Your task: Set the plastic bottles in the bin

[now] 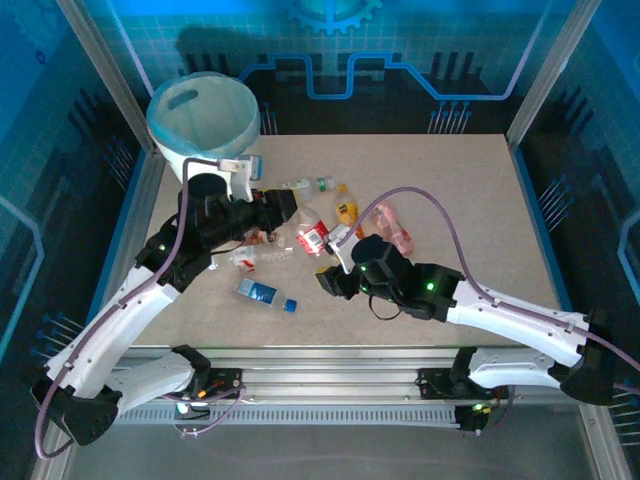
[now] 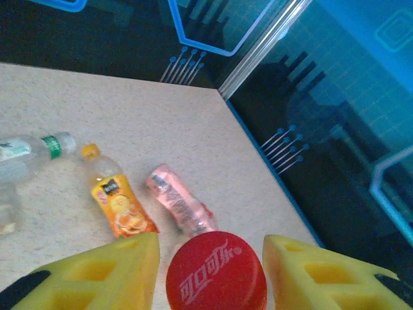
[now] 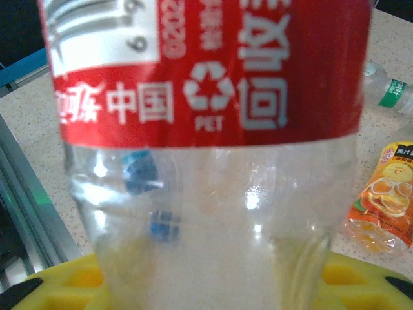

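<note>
Blue-panelled walls [image 1: 420, 40] enclose a flat, pale speckled surface [image 1: 450, 190], with the bin [image 1: 205, 115] at its far left corner. The plastic bottles [image 1: 345, 210] lie scattered mid-surface. They look empty, so probably light, slick and crushable. The right pincer [image 1: 330, 262] straddles the red-labelled bottle [image 3: 206, 97] at its clear body, though I cannot tell if it grips. The left pincer [image 2: 210, 240] stands open around a red cap [image 2: 216, 274] — the stiff neck looks the surer hold.

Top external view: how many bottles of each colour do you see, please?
red-label bottle: 1
orange bottle: 1
pink bottle: 1
blue-label bottle: 1
clear bottle with green cap: 1
crushed clear bottle, label unreadable: 1
brown-red bottle, partly under the left gripper: 1
Total: 7 that can be told apart; more may lie hidden.
</note>
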Tool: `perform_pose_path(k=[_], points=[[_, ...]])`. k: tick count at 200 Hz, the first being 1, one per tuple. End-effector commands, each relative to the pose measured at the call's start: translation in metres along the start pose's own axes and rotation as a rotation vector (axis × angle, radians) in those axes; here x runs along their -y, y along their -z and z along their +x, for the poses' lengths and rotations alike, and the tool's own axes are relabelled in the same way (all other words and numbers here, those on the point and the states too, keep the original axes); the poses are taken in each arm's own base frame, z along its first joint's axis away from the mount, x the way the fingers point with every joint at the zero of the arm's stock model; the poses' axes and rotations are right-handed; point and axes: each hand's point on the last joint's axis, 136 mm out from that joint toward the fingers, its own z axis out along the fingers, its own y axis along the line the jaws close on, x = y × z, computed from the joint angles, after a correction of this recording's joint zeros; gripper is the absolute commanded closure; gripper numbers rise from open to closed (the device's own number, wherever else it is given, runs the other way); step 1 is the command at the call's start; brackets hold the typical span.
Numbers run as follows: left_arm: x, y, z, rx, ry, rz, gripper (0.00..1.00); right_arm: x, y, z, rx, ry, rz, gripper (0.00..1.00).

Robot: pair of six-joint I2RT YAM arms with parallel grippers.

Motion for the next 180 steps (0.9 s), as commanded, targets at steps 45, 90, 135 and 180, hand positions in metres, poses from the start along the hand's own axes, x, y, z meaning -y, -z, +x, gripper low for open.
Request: perform_pose_path(k=[45,90,135,180], points=[[0.009,0.009,-0.017,0.043,0.049,0.047,0.99,-0.005,0.005,-0.017,0.059,0.032,0.013,0.33],[-0.002,0.023,-0.054,0.156,0.033,-0.019,1.00,-0.011,0.026,-0.056,0.222,-0.038,-0.033,0.00],[-0.014,0.044,-0.126,0.301,-0.028,-0.106,1.00,0.001,0.036,-0.100,0.254,-0.007,0.081,0.00],[-0.018,0.070,-0.209,0.500,-0.227,-0.282,1.00,0.004,0.032,-0.170,0.327,0.020,0.114,0.00]])
